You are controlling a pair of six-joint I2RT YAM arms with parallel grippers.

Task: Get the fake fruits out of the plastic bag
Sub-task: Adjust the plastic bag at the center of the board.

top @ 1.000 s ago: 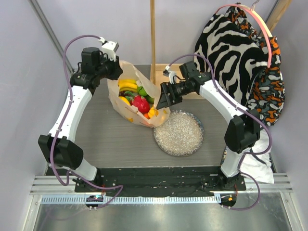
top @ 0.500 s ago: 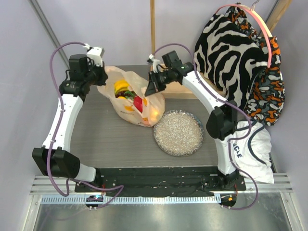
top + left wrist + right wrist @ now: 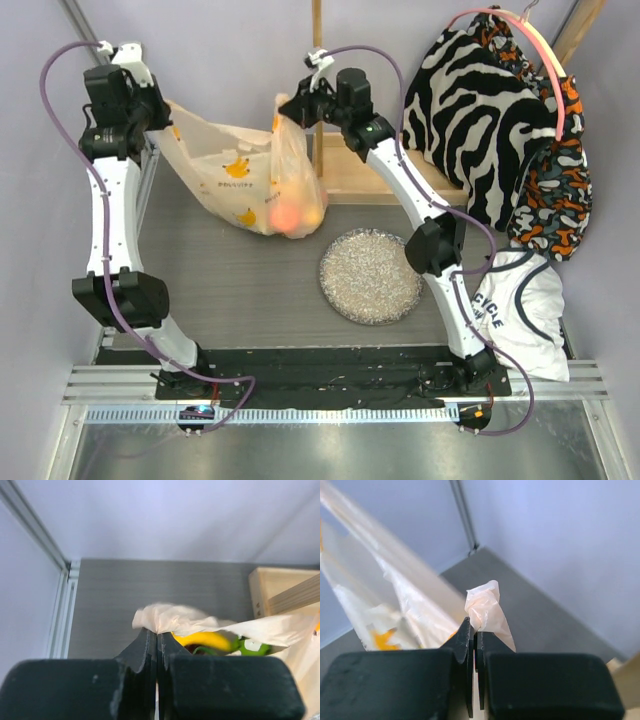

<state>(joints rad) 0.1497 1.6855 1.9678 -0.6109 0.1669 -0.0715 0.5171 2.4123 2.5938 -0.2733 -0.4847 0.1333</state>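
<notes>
Nothing's out yet as far as I can tell: the plastic bag [image 3: 235, 185] is held up over the tabletop [image 3: 240, 290], strung between the two arms. The left jaws are clenched on one bit of its rim and the right jaws on the opposite bit. The fake fruits [image 3: 290, 215] sit bunched low in the bag, with a yellow banana [image 3: 202, 639] and something green [image 3: 247, 645] showing at the mouth. No fruit on the speckled plate [image 3: 372, 275] nearby, so the whole emptying is left to do
</notes>
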